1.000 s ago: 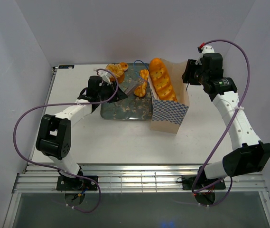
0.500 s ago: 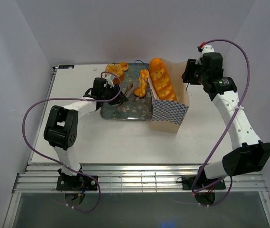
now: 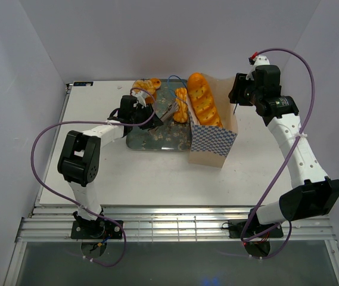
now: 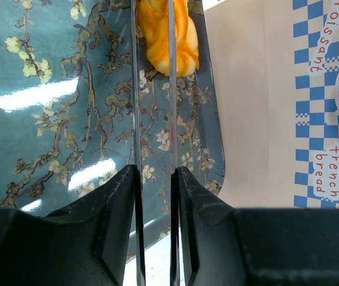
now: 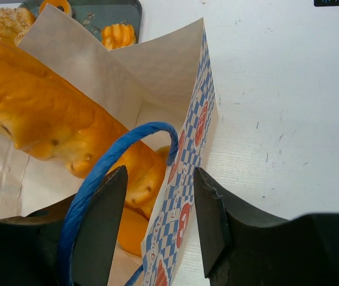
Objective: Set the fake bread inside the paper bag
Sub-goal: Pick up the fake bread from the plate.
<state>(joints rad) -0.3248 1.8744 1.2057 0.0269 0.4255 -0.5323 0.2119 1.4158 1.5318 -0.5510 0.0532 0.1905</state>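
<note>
Paper bag (image 3: 214, 136) on scuffed table (image 5: 276, 89); walls (image 3: 157, 36) seemingly white.

A white table (image 3: 127, 173) is boxed in by plain pale grey walls (image 3: 157, 36) to its left, right and far side. A ribbed metal rail (image 3: 175, 229) runs along its near edge, with dark glossy floor (image 3: 175, 262) beyond that.

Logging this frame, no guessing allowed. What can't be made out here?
Bag bottom: right wrist view, the baguette covers it.
Twisted stick far end: left wrist view, cut by the top edge.
Pastries at the tray back: top view, too small to identify.
</note>
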